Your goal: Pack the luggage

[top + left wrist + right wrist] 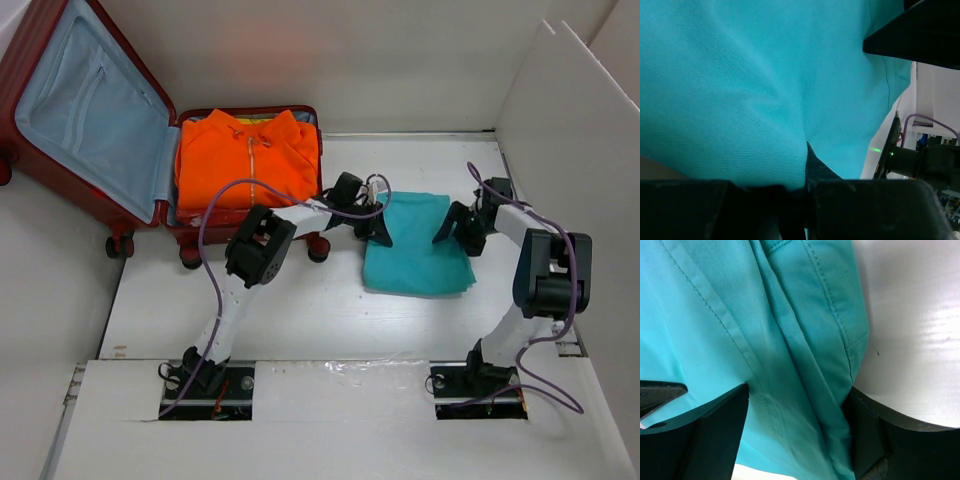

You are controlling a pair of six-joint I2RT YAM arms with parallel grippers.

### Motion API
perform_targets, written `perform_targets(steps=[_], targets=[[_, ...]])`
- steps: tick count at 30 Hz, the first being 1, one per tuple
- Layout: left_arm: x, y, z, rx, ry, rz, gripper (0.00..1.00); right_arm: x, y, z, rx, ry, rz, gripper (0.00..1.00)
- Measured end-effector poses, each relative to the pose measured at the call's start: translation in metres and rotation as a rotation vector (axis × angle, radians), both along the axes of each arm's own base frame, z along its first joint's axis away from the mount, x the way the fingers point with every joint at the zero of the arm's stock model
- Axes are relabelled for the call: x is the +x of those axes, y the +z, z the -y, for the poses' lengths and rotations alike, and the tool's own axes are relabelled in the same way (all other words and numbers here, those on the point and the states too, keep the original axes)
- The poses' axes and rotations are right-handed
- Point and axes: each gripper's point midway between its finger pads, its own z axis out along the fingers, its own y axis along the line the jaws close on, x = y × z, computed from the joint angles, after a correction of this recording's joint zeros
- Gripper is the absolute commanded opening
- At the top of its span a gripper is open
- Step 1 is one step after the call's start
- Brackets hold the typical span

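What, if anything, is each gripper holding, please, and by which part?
Left gripper pinches the teal garment by its left edge; right gripper straddles the right edge, open, holding nothing.

The folded cloth [420, 255] lies flat on the surface [300, 310], between the two pincers. The left pincer [378, 232] sits on the cloth's left edge, with a fold of it caught between its fingers [865, 210]. The right pincer [452, 232] sits at the cloth's right edge, one finger [710, 435] on the cloth and the other just beyond the edge, over the bare surface. To the left of the left pincer and a little behind it, the luggage [90, 110] lies open at the surface's far left corner, its lid thrown back farther left. A jacket [248, 160] lies in the half nearest the left pincer.
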Motion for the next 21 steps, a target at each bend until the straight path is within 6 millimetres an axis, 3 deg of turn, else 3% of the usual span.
perform_targets(steps=[5, 9, 15, 21], targets=[[0.008, 0.004, -0.010, 0.082, -0.050, 0.093, 0.00, -0.016, 0.008, 0.007, -0.040, -0.006, -0.027, 0.84], [0.034, 0.025, -0.024, 0.190, -0.066, 0.242, 0.00, -0.025, 0.045, 0.019, -0.123, -0.021, 0.028, 0.86], [0.058, 0.075, -0.052, 0.308, -0.076, 0.420, 0.00, -0.031, 0.118, 0.034, -0.234, -0.055, 0.203, 0.86], [0.062, 0.129, -0.073, 0.359, -0.070, 0.540, 0.00, -0.054, 0.147, 0.038, -0.280, -0.067, 0.257, 0.86]])
